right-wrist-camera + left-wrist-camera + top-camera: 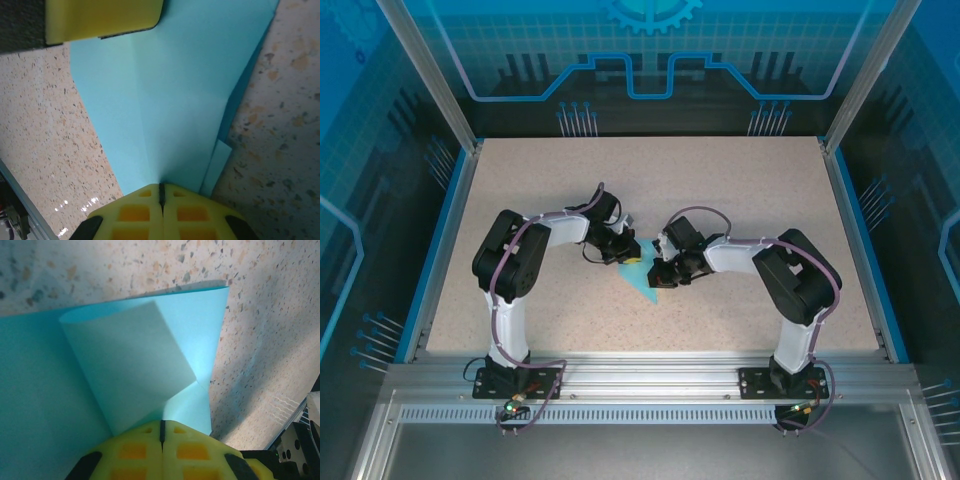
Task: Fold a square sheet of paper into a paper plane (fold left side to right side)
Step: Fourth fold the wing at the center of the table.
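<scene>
The square sheet of paper (646, 284) lies at the middle of the table as a creased light-blue pointed shape, its tip toward the near edge. In the left wrist view the paper (35, 390) has a paler flap curling up off it. My left gripper (627, 252) is shut, its yellow tips (161, 426) down on the paper at the flap's base. My right gripper (663, 274) is shut too, its tips (161, 189) resting on the paper (175, 100) near its narrow end. One left fingertip (100, 17) shows at the top of the right wrist view.
The speckled beige table (750, 200) stretches around the paper on all sides. Blue glass walls and aluminium posts (430, 80) enclose it. A metal rail (640, 375) runs along the near edge by the arm bases. Part of the right arm (300, 435) stands close beside the left fingers.
</scene>
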Robot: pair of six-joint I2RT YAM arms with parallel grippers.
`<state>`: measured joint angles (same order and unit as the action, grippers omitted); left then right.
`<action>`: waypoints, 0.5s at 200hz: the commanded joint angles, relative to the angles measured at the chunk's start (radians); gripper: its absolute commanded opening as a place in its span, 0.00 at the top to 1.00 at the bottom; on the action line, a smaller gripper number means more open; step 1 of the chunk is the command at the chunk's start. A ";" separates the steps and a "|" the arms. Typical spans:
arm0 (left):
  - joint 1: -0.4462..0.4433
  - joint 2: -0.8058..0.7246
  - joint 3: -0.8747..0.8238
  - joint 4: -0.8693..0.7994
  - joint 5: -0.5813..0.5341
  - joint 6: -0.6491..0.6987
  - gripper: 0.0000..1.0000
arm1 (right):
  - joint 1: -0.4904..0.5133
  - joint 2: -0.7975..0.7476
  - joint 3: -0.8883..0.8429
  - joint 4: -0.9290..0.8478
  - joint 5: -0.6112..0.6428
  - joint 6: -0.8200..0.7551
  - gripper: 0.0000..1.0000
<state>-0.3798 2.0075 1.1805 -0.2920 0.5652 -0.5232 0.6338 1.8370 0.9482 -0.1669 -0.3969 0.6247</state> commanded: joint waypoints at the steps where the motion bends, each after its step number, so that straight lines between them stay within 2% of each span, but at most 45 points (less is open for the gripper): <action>1: 0.012 -0.052 -0.021 0.006 -0.025 0.021 0.97 | 0.007 0.041 -0.039 -0.110 0.073 -0.009 0.98; 49: 0.003 -0.169 -0.113 0.129 0.074 0.048 0.94 | 0.013 0.053 -0.027 -0.121 0.093 -0.010 1.00; 100: -0.026 -0.183 -0.186 0.133 0.149 0.093 0.96 | 0.020 0.063 -0.015 -0.129 0.097 -0.016 1.00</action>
<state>-0.3866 1.8317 1.0271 -0.1669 0.6449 -0.4828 0.6388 1.8389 0.9546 -0.1783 -0.3843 0.6243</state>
